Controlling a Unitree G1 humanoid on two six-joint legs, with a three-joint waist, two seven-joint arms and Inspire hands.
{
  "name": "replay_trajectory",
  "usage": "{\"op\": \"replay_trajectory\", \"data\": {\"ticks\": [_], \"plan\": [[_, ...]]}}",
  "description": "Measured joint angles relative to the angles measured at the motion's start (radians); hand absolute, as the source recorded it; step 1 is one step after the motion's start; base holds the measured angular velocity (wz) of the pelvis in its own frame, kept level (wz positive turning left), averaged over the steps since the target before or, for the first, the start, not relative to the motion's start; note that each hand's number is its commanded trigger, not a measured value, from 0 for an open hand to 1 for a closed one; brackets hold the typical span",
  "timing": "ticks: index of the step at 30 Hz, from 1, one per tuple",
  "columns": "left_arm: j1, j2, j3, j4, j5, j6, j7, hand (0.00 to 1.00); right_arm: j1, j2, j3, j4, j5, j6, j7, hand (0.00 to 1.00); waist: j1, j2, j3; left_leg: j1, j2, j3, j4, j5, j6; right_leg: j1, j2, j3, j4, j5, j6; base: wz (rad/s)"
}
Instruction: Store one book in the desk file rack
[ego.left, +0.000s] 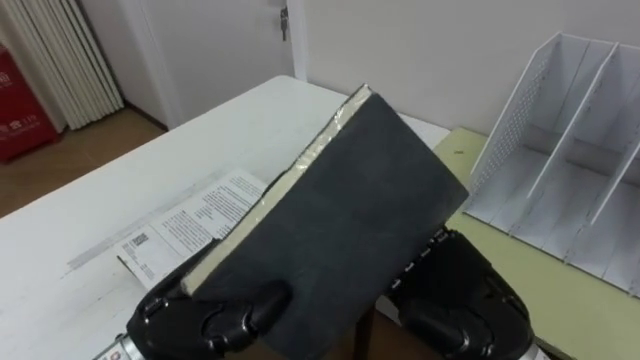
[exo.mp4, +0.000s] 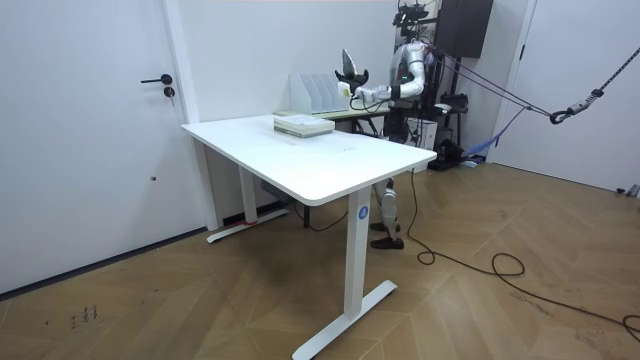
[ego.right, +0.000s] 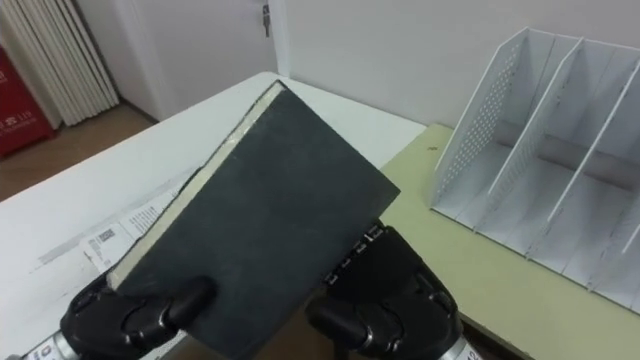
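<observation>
I hold a dark grey book (ego.left: 340, 220) (ego.right: 260, 215) tilted up in front of me, its pale page edge facing left. My left hand (ego.left: 205, 315) (ego.right: 130, 315) is shut on its lower left corner, with the thumb lying over the cover. At the lower right edge of the book my right hand (ego.left: 465, 300) (ego.right: 390, 290) is open beneath it. The white perforated file rack (ego.left: 570, 150) (ego.right: 540, 150) stands to the right on a green desk (ego.left: 560, 300), its slots bare. In the room view the book (exo.mp4: 347, 68) is raised beside the rack (exo.mp4: 315, 92).
Printed papers (ego.left: 190, 225) lie on the white table (ego.left: 120, 190) below the book, and a stack of books (exo.mp4: 303, 125) sits at that table's far end. A door (ego.left: 230, 40) and a red object (ego.left: 20, 105) are behind on the left.
</observation>
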Motion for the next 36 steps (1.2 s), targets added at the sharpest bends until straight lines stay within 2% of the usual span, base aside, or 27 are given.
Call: {"op": "replay_trajectory", "data": {"ticks": [2, 3, 4, 7, 11, 16, 25, 30, 31, 33, 34, 36], "plan": [[-0.003, 0.003, 0.005, -0.001, 0.000, 0.000, 0.004, 1.00, 0.000, -0.001, -0.002, 0.000, 0.000, 0.006, 0.000, 0.33, 0.001, 0.003, 0.0012, 0.007, 0.000, 0.001, -0.003, 0.000, 0.000, 0.005, 0.000, 0.001, -0.001, 0.000, 0.000, 0.00], [-0.006, 0.005, 0.005, -0.001, 0.001, 0.000, 0.004, 1.00, 0.000, -0.002, -0.002, 0.000, 0.000, 0.006, 0.000, 0.76, 0.002, 0.005, 0.0025, 0.009, 0.000, 0.002, -0.005, 0.000, 0.000, 0.008, 0.001, 0.003, -0.003, -0.001, 0.000, 0.00], [-0.009, 0.010, 0.005, -0.002, 0.001, 0.000, 0.004, 1.00, 0.000, -0.004, -0.001, 0.000, 0.000, 0.006, 0.000, 1.00, 0.003, 0.005, 0.0025, 0.010, 0.000, 0.002, -0.006, 0.000, 0.000, 0.008, 0.001, 0.004, -0.003, -0.001, -0.001, 0.00], [-0.012, 0.023, 0.005, -0.008, 0.001, 0.000, 0.002, 1.00, 0.000, -0.018, -0.001, 0.000, 0.000, 0.006, 0.001, 1.00, 0.002, 0.003, 0.0033, 0.012, 0.000, 0.002, -0.009, 0.000, 0.000, 0.010, 0.001, 0.002, -0.008, -0.001, -0.001, 0.00], [-0.012, 0.025, 0.004, -0.009, 0.001, 0.000, -0.006, 1.00, 0.000, -0.019, 0.001, 0.000, -0.001, 0.006, 0.002, 1.00, 0.002, -0.004, 0.0030, 0.013, 0.000, 0.002, -0.013, 0.000, -0.001, 0.012, 0.001, 0.000, -0.017, -0.001, -0.001, 0.00], [-0.012, 0.041, -0.017, -0.044, 0.004, 0.000, -0.027, 1.00, -0.002, -0.017, 0.010, 0.000, 0.000, 0.007, 0.002, 1.00, 0.003, -0.013, 0.0037, 0.010, 0.000, 0.002, -0.016, 0.000, -0.001, 0.012, 0.001, 0.000, -0.018, -0.001, -0.001, 0.00], [-0.012, 0.041, -0.017, -0.045, 0.003, 0.002, -0.027, 1.00, -0.003, -0.017, 0.016, -0.001, 0.000, 0.014, 0.004, 1.00, 0.010, -0.009, 0.0013, 0.009, 0.000, 0.003, -0.019, 0.000, -0.001, 0.012, 0.001, 0.000, -0.016, -0.001, -0.001, 0.00], [-0.012, 0.041, -0.017, -0.045, 0.003, 0.020, -0.032, 1.00, -0.008, -0.017, 0.015, -0.001, 0.000, 0.016, 0.002, 1.00, 0.019, -0.005, -0.0007, 0.010, 0.000, 0.003, -0.019, 0.000, -0.001, 0.013, 0.001, 0.001, -0.013, -0.001, -0.001, 0.00], [-0.012, 0.041, -0.017, -0.043, 0.003, 0.023, -0.032, 0.65, -0.007, -0.018, 0.015, -0.001, 0.000, 0.017, 0.001, 1.00, 0.019, -0.004, -0.0006, 0.011, 0.000, 0.003, -0.019, 0.000, -0.001, 0.014, 0.001, 0.001, -0.013, -0.001, -0.001, 0.00], [-0.012, 0.041, -0.017, -0.039, 0.003, 0.025, -0.032, 0.09, -0.007, -0.018, 0.014, 0.000, -0.002, 0.018, -0.003, 1.00, 0.020, -0.003, -0.0004, 0.013, 0.000, 0.003, -0.019, 0.000, -0.001, 0.015, 0.001, 0.001, -0.013, -0.001, -0.001, 0.00], [-0.012, 0.041, -0.017, -0.036, 0.003, 0.029, -0.031, 0.00, -0.007, -0.018, 0.012, 0.000, -0.003, 0.026, -0.009, 1.00, 0.020, -0.002, -0.0005, 0.014, 0.000, 0.004, -0.018, 0.000, -0.001, 0.015, 0.001, 0.001, -0.012, -0.001, -0.001, 0.00], [-0.012, 0.041, -0.017, -0.033, 0.003, 0.035, -0.025, 0.00, -0.007, -0.017, 0.010, 0.000, -0.003, 0.029, -0.016, 1.00, 0.021, 0.001, 0.0015, 0.018, 0.000, 0.005, -0.019, 0.000, -0.001, 0.018, 0.001, 0.002, -0.012, -0.001, -0.001, 0.00]]}}
